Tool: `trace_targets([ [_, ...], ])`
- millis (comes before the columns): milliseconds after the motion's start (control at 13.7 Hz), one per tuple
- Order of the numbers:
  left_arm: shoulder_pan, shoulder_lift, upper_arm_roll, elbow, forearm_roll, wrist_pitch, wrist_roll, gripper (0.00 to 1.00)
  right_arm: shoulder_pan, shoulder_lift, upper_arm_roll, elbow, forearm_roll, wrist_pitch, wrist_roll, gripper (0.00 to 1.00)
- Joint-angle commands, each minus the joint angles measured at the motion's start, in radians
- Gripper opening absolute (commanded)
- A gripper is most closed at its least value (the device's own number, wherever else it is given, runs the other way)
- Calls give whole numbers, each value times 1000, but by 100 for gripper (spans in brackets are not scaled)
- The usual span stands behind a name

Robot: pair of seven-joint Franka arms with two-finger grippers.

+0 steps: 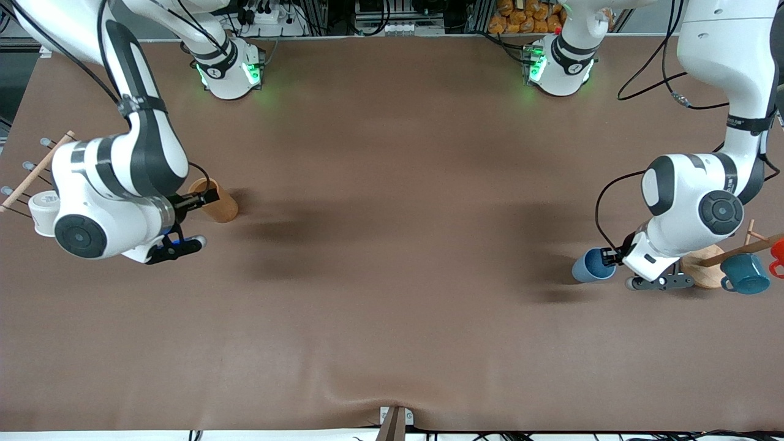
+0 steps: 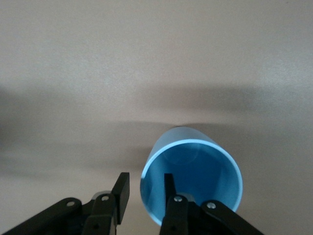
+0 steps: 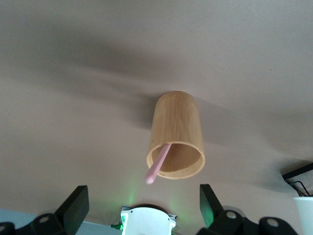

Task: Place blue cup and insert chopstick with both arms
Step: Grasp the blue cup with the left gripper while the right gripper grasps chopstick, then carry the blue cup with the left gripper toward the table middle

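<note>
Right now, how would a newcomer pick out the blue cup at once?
Look to the left arm's end of the table, where a wooden rack base stands. Beside the rack sits the blue cup, the left tool straddling its rim. Unlike the darker teal mug nearby, it is light blue, smooth and handleless.

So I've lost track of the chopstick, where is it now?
The chopstick stands tilted in the wooden cup at the right arm's end of the table, its tip past the rim, under the right tool.
</note>
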Motion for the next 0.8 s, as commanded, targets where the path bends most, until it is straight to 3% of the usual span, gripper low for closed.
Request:
trace_targets([
  [0, -2, 13, -2, 0, 10, 24, 8, 0, 8, 33, -1, 11, -17, 11, 88, 100],
  [219, -8, -8, -69, 9, 8, 13, -12, 0, 7, 55, 0, 11, -51, 11, 78, 100],
  [438, -25, -20, -222, 47, 10, 5, -77, 0, 28, 55, 0, 10, -71, -1, 47, 100],
  [730, -253, 9, -248, 143, 20, -24, -283, 0, 30, 53, 0, 11, -71, -18, 59, 54],
])
